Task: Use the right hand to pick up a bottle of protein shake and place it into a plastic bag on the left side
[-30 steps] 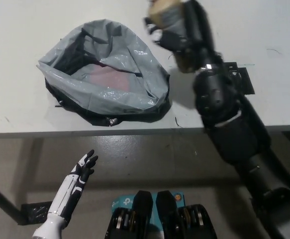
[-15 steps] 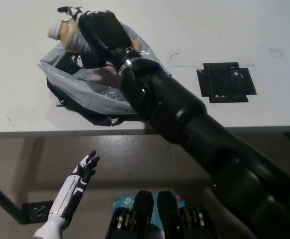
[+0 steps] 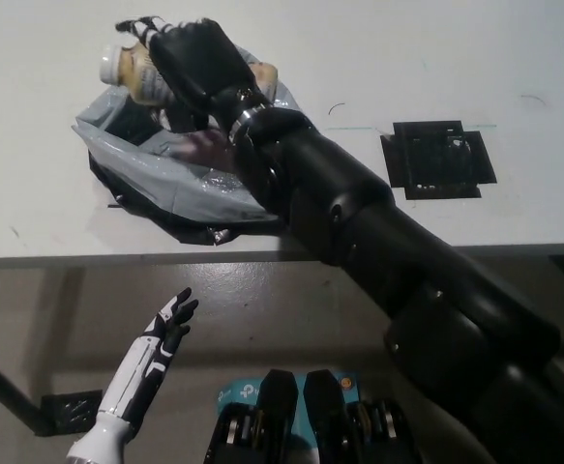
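R hand (image 3: 192, 60): fingers opening off bottle (image 3: 134, 66), on its side over bag's far rim
Bottle: tan, white cap pointing left; label unreadable
Bag (image 3: 170, 179): grey, mouth open, on table (image 3: 30, 77)
L hand (image 3: 167, 325): below table edge, fingers spread, holds nothing

No text, label or number can be read anywhere here.

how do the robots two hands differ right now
The right hand is black, reaches across the table and is opening off the protein shake bottle above the plastic bag. The left hand is white, hangs below the table edge, open and holding nothing.
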